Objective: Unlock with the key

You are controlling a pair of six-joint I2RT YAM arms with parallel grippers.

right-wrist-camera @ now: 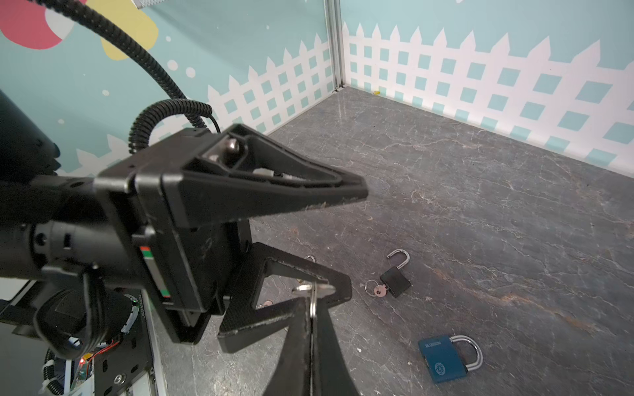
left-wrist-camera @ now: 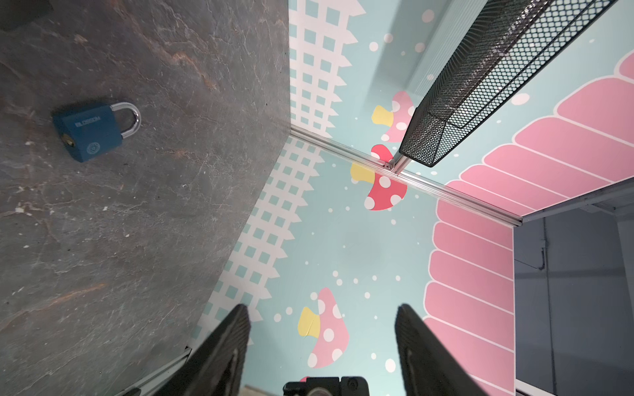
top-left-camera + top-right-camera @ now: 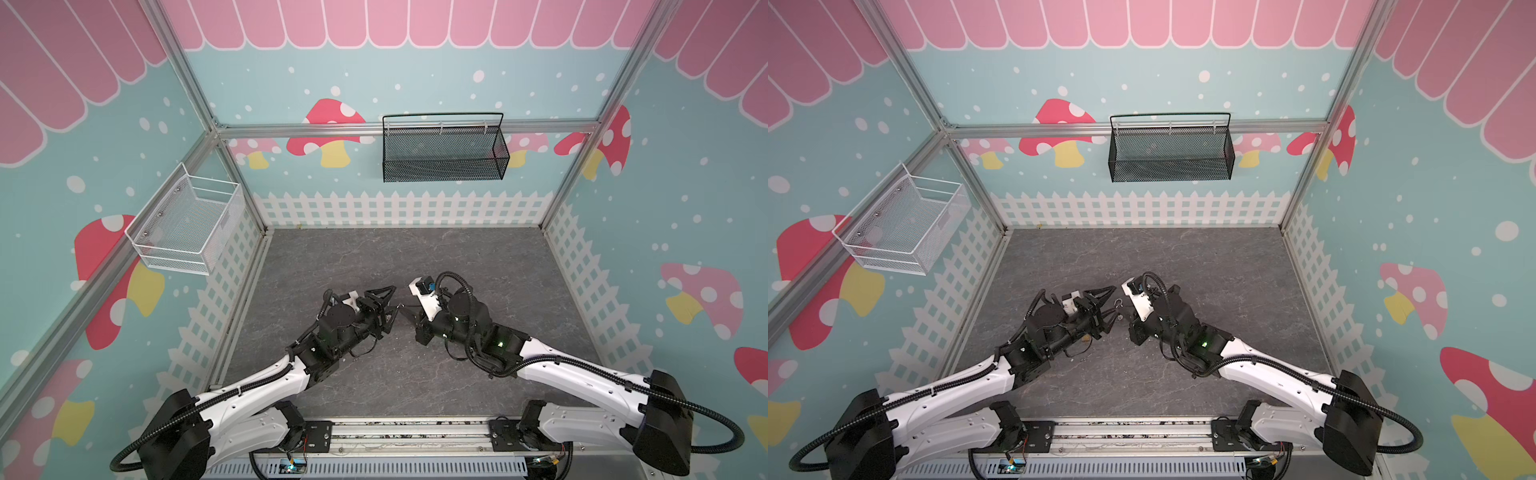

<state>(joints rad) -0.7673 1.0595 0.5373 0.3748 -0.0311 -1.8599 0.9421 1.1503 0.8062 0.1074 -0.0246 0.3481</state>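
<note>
My right gripper (image 1: 311, 303) is shut on a key ring with a silver key (image 1: 314, 289) standing above its fingertips. In the right wrist view the key sits against the lower finger (image 1: 302, 274) of my left gripper (image 2: 322, 329), which is open with nothing between its fingers. In a top view both grippers meet mid-table, and the key (image 3: 1119, 302) hangs in the left gripper's gap (image 3: 1116, 298). A blue padlock (image 1: 446, 358) with its shackle closed lies flat on the grey table, to the side of both grippers; the left wrist view shows the padlock (image 2: 92, 130) too.
A small black padlock (image 1: 396, 277) lies with its shackle open and a ringed key (image 1: 377, 290) in it. A copper key (image 1: 266, 303) lies under the left gripper. A white basket (image 3: 187, 226) hangs on the left wall, a black one (image 3: 444, 149) on the back wall.
</note>
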